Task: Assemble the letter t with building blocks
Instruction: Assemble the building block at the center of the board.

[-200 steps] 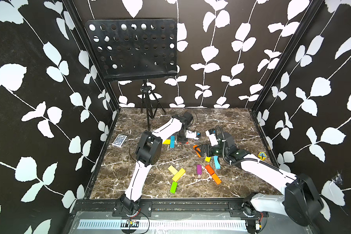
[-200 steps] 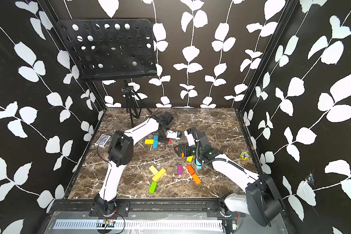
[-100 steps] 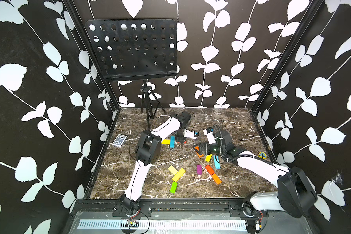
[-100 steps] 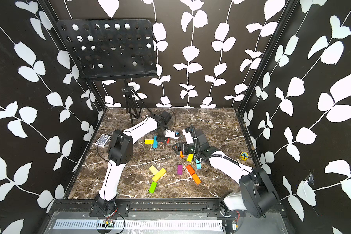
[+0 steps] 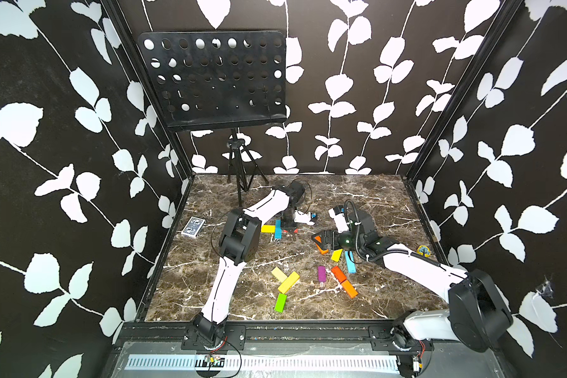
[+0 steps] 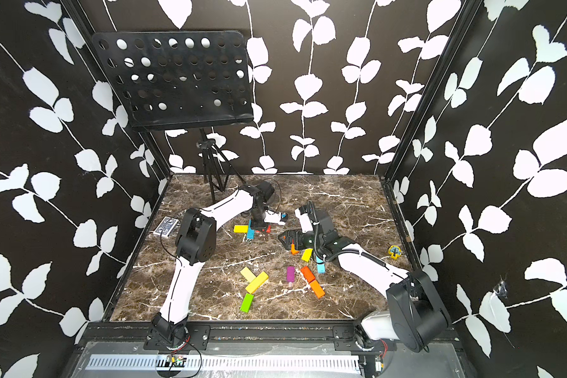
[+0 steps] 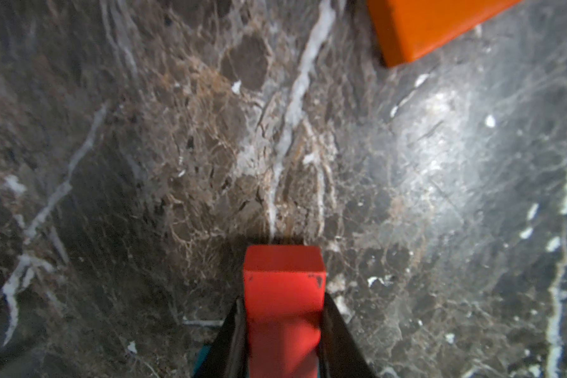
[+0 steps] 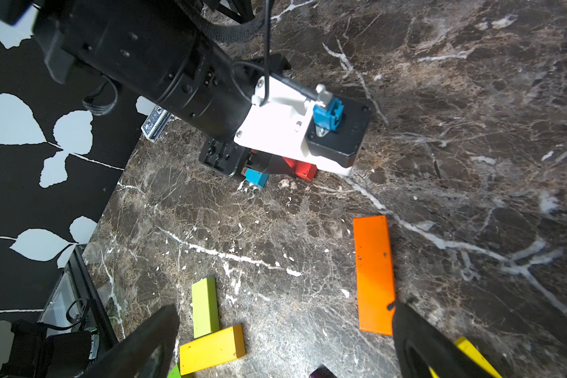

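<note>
My left gripper (image 7: 283,304) is shut on a red block (image 7: 283,281), held low over the marble next to a cyan block (image 5: 278,228) and a yellow block (image 5: 267,228). The right wrist view shows the same red block (image 8: 303,170) and cyan block (image 8: 256,176) under the left gripper (image 8: 275,163). My right gripper (image 8: 285,327) is open and holds nothing, with an orange block (image 8: 373,275) lying by one finger. In both top views the right gripper (image 5: 319,240) (image 6: 287,239) hovers at mid-table over that orange block (image 5: 323,250).
Loose blocks lie toward the front: pale yellow (image 5: 279,273), yellow (image 5: 288,282), lime green (image 5: 280,302), purple (image 5: 321,273), red-orange (image 5: 338,274), orange (image 5: 349,288), cyan (image 5: 351,261). A card box (image 5: 193,227) sits at the left, a yellow token (image 5: 423,250) at the right, a music stand (image 5: 239,183) behind.
The right gripper has shifted slightly left and toward the back, still open. The left gripper keeps the red block and has moved slightly left and down, toward the cyan block.
</note>
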Robot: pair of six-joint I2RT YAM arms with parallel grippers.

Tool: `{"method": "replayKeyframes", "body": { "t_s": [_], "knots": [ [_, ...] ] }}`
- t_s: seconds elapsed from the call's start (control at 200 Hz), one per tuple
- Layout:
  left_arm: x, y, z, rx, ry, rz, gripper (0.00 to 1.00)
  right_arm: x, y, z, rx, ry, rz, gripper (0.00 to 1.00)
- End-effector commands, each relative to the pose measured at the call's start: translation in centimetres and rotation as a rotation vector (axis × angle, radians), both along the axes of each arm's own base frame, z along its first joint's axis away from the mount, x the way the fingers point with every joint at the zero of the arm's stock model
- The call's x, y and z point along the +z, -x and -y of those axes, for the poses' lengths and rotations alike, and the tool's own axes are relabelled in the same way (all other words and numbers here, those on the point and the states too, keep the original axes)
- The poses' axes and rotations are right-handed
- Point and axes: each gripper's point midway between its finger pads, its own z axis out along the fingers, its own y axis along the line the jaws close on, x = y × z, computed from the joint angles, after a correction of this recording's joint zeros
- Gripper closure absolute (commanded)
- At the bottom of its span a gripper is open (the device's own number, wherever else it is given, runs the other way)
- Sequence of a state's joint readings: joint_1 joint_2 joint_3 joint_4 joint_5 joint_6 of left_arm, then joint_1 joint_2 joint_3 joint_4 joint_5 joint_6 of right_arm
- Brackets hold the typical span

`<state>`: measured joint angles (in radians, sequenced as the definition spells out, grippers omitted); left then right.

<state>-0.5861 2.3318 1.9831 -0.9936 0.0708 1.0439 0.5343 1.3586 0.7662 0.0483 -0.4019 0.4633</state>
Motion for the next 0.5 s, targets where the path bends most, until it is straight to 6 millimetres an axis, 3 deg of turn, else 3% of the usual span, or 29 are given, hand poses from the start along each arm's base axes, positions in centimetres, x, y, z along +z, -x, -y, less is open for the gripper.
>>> {"method": "replayKeyframes", "body": {
  "t_s": [0.0,0.495],
  "knots": [
    [0.20,0.39,-0.21,0.002,0.008,-0.022,0.73,1.29,-0.44,-0.19,0.003,-0.029,0.043,0.01],
    [-0.41,0.78,-0.95,0.026,-0.013,-0.040,0.73,1.13,-0.15,-0.15,0.004,-0.039,0.036,0.01]
  ]
}}
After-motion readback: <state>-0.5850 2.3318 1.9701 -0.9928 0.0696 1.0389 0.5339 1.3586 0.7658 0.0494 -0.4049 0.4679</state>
